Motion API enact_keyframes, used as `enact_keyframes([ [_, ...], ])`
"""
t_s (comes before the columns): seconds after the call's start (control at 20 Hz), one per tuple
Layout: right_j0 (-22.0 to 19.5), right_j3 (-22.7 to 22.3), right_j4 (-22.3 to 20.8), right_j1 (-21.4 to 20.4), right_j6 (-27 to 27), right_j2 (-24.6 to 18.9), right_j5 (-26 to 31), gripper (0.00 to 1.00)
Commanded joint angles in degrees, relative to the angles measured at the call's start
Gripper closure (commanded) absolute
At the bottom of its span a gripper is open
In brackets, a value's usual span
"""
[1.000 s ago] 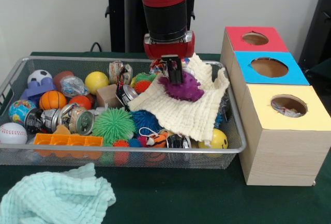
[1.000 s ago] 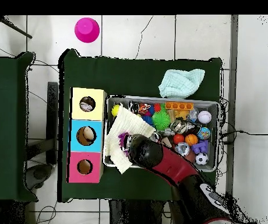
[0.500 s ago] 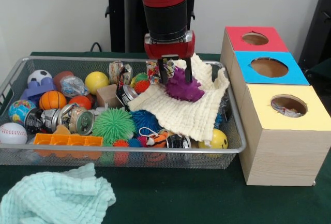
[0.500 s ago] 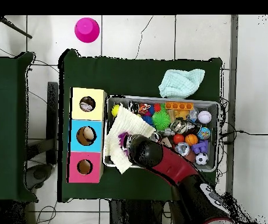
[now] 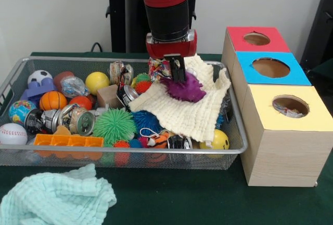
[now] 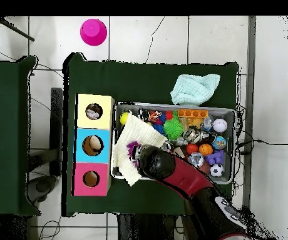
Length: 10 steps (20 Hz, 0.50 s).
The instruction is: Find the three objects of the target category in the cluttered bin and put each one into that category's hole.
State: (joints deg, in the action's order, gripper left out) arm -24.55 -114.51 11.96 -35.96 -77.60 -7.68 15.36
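A purple spiky ball [image 5: 186, 90] lies on a cream knitted cloth [image 5: 190, 115] draped over the right end of the wire bin [image 5: 130, 151]. My gripper [image 5: 178, 74] comes straight down onto the ball's top, its two black fingers drawn close together and pinching the spikes. The ball rests on the cloth. To the right stands the wooden box with a red hole [image 5: 256, 38], a blue hole [image 5: 270, 67] and a yellow hole [image 5: 290, 105]. In the overhead view the arm [image 6: 158, 162] hides the gripper, and the purple ball [image 6: 132, 150] peeks out beside it.
The bin holds a green spiky ball [image 5: 114, 125], a small basketball [image 5: 52, 100], a crushed can [image 5: 81, 121], an orange block [image 5: 67, 140] and a yellow smiley ball [image 5: 219, 140]. A mint cloth [image 5: 52, 198] lies before the bin. A pink cup [image 6: 93, 31] stands on the floor.
Half a second ago the fingers stood spread on either side of the purple ball; now they have closed on its top. The ball and cloth have hardly shifted.
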Motion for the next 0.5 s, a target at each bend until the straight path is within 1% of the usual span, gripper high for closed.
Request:
enact_keyframes([
  [0.05, -0.71, 5.33, -1.08, 0.50, -5.57, -5.24, 4.84, 1.00],
  [0.4, -0.31, 5.14, -1.20, -0.10, -5.57, -5.14, 5.25, 1.00],
  [0.5, 0.30, 4.60, -0.33, -1.64, -6.73, -4.54, 7.22, 1.00],
])
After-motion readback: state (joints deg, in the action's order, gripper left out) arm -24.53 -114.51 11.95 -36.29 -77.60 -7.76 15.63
